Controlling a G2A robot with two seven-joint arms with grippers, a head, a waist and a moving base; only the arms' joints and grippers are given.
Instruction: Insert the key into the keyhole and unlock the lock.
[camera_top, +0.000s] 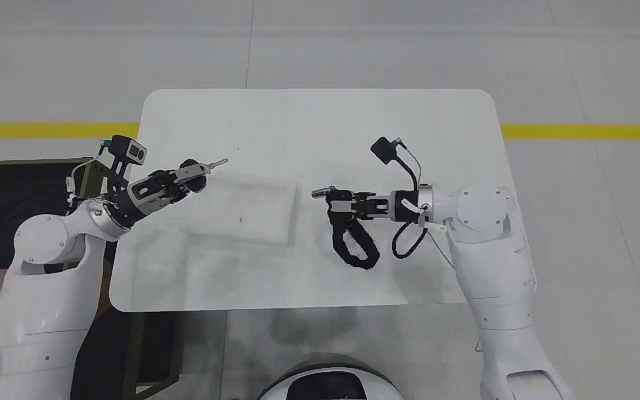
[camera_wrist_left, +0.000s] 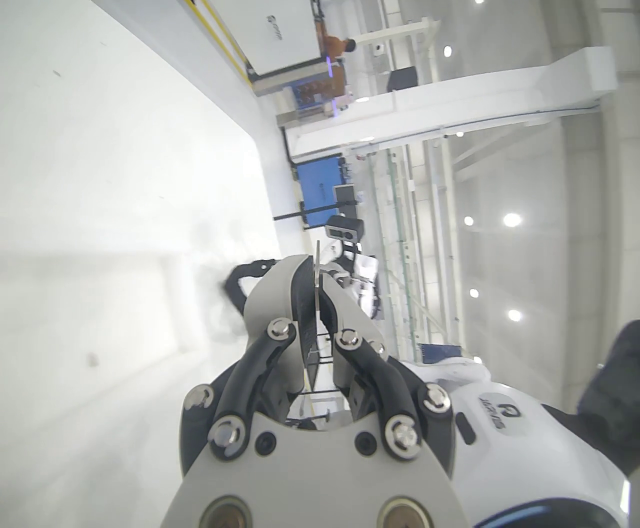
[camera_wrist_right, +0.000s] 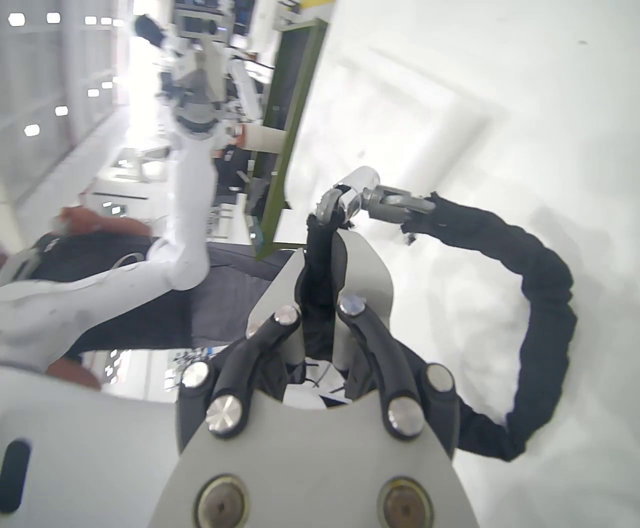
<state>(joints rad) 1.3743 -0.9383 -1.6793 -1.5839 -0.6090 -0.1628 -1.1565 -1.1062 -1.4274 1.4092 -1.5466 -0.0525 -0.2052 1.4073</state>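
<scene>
Top view has the left gripper (camera_top: 193, 176) clamped on a thin flat silver metal key (camera_top: 213, 164). The blade pokes out past the fingertips, up over the left part of the white table (camera_top: 300, 110). The right gripper (camera_top: 337, 205) is closed around the black fabric-sleeved cable lock (camera_top: 355, 250), just behind its shiny metal barrel (camera_wrist_right: 357, 192). The lock is well apart from the key, with the rest of the loop drooping.

Handling-wise, the key looks light, stiff and probably slick. It's pinched on its flat faces, so I'd guess it could pivot or slip if it meets the barrel off-axis. The lock's the awkward one: soft squishy sleeve and floppy cable, so the barrel can wobble. Best hold is right up by the hard metal end, which is roughly where it's gripped.
</scene>
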